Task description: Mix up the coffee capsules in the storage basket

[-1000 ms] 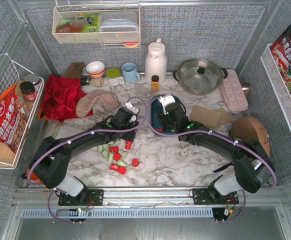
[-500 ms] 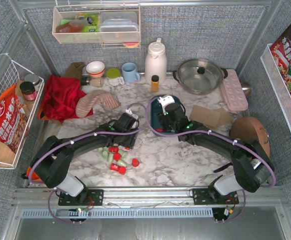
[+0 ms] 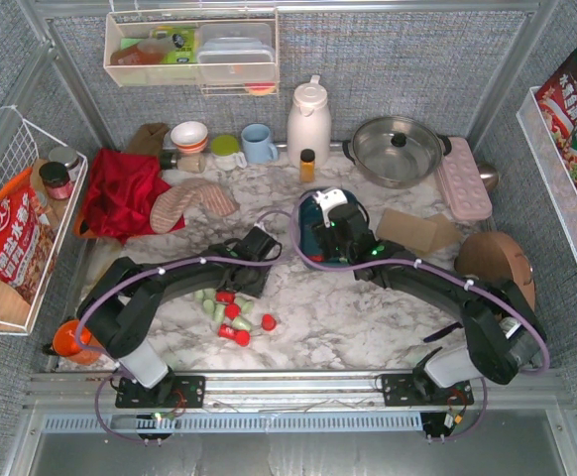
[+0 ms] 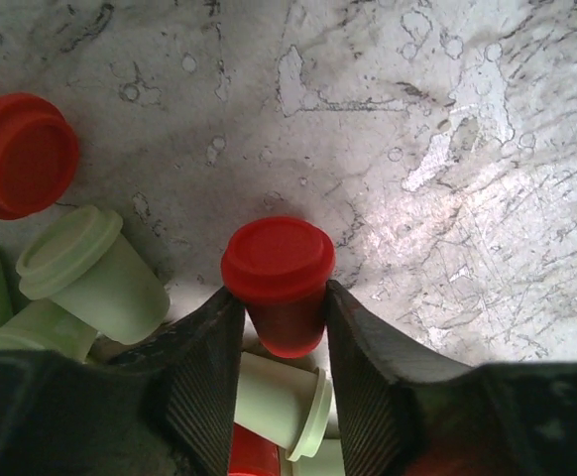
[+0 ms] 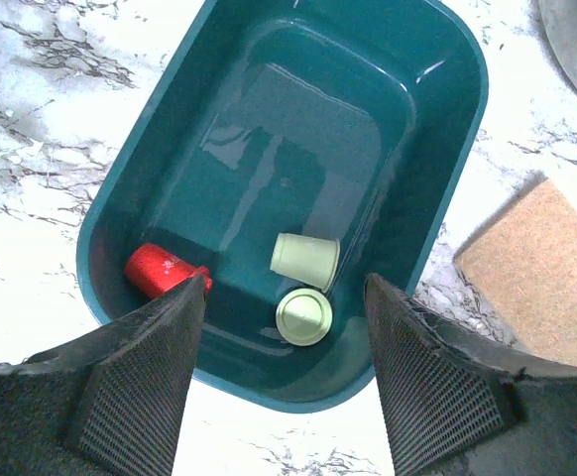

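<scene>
Early in the task: three capsules in the basket, most loose on the bench
Left tool [image 4: 281,309] closing on a red capsule [image 4: 277,260], lower centre of left wrist view; right tool [image 5: 284,290] apart and empty over the storage basket [image 5: 447,129], which holds one red and two mint; loose capsules [image 3: 231,309] lower centre-left on bench [image 3: 358,317]; snack bag [image 3: 11,238] print unreadable

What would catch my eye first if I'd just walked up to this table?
Probably the scatter of red and mint-green coffee capsules on the marble near the front, where the left tool is closing on one red capsule. To the right, the right tool hangs open over the teal storage basket, which holds just three capsules: one red, two green.
</scene>
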